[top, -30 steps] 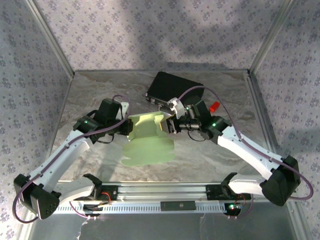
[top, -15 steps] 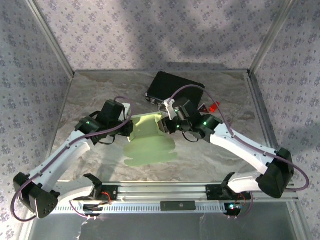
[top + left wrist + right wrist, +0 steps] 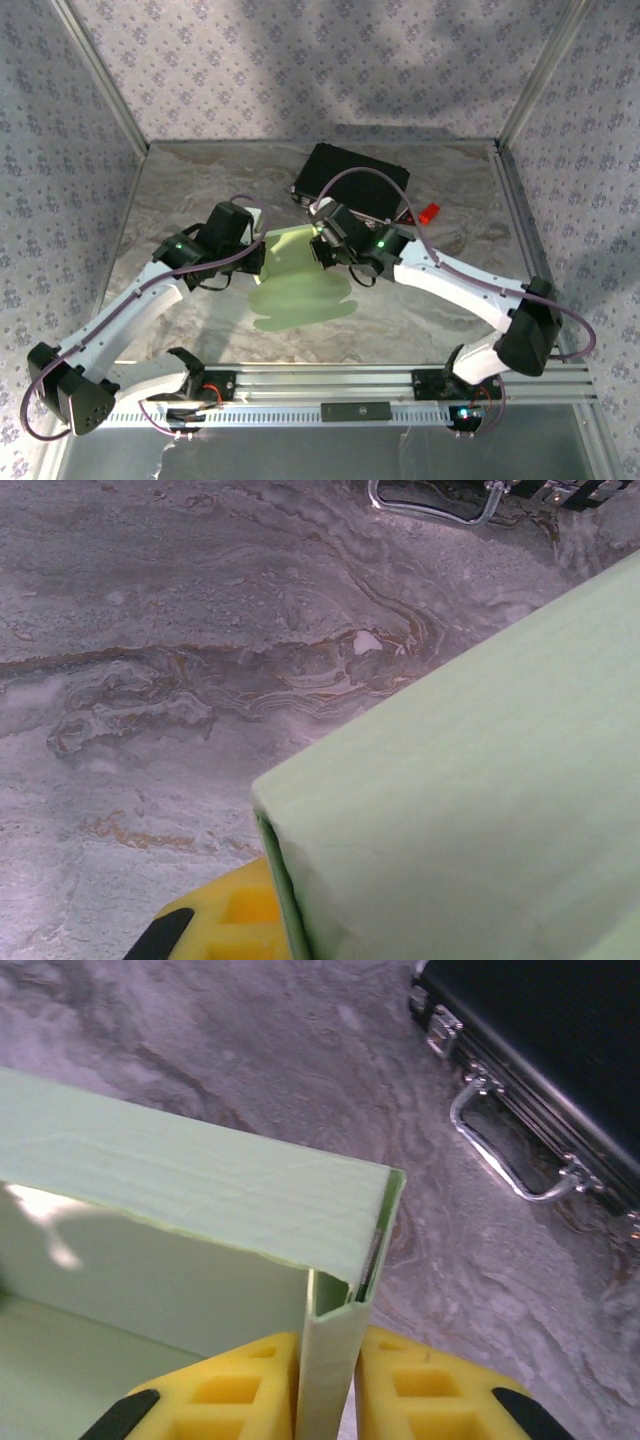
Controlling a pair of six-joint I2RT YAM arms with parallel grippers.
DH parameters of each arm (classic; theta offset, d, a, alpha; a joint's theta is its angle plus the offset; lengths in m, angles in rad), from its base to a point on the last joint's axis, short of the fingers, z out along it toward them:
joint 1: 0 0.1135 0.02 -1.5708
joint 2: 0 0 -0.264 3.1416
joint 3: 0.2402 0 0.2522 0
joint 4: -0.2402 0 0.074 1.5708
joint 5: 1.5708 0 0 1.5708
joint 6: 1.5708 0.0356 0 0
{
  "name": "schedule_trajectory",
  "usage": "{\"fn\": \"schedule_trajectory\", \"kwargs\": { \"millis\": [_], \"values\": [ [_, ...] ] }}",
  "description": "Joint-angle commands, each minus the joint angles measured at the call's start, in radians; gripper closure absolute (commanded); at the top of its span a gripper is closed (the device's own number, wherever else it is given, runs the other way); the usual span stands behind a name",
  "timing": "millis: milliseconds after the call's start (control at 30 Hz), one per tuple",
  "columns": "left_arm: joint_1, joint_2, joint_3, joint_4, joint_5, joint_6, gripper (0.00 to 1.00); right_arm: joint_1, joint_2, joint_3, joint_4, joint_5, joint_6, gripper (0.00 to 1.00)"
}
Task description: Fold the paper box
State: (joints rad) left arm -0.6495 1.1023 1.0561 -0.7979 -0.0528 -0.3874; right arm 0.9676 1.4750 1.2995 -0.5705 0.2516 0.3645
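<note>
Presently the box (image 3: 297, 285) is found near the middle of the table (image 3: 200, 190), half formed: walls are raised, and a rounded flap lies flat toward the near edge. The right gripper (image 3: 327, 1390) is clamped on a doubled wall at a corner of the box, with a yellow pad (image 3: 420, 1395) pressed to each face. The left gripper (image 3: 258, 240) is closed at the opposite side. Card is seen against its one visible pad (image 3: 235, 925), so a pinch is judged likely.

Thin card may be creased or torn if the two grips are pulled apart or twisted against each other. The tucked wall could spring open if the right hold is let go too soon. Should the box be dragged toward the far edge, the case (image 3: 350, 180) and its handle might be struck and the fold knocked askew.
</note>
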Motion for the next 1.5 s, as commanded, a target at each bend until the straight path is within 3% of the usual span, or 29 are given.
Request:
{"fn": "schedule_trajectory", "kwargs": {
  "millis": [0, 367, 800, 933, 1133, 1467],
  "values": [
    [-0.037, -0.003, 0.048, 0.039, 0.081, 0.008, 1.0, 0.049, 0.055, 0.072, -0.026, 0.121, 0.062, 0.82],
    [-0.055, -0.002, 0.047, 0.04, 0.065, 0.0, 1.0, 0.11, 0.182, 0.208, -0.202, 0.331, 0.184, 0.96],
    [-0.061, -0.015, 0.022, 0.069, 0.064, -0.026, 1.0, 0.094, 0.144, 0.179, -0.168, 0.273, 0.227, 1.0],
    [-0.064, -0.007, 0.015, 0.067, 0.058, -0.033, 1.0, 0.088, 0.122, 0.167, -0.139, 0.231, 0.222, 0.77],
    [-0.062, -0.003, 0.011, 0.07, 0.035, -0.044, 1.0, 0.048, 0.048, 0.127, -0.078, 0.092, 0.205, 0.6],
    [-0.063, 0.008, 0.016, 0.07, 0.022, -0.051, 1.0, -0.001, -0.051, 0.071, -0.079, 0.051, 0.193, 0.52]
  ]
}}
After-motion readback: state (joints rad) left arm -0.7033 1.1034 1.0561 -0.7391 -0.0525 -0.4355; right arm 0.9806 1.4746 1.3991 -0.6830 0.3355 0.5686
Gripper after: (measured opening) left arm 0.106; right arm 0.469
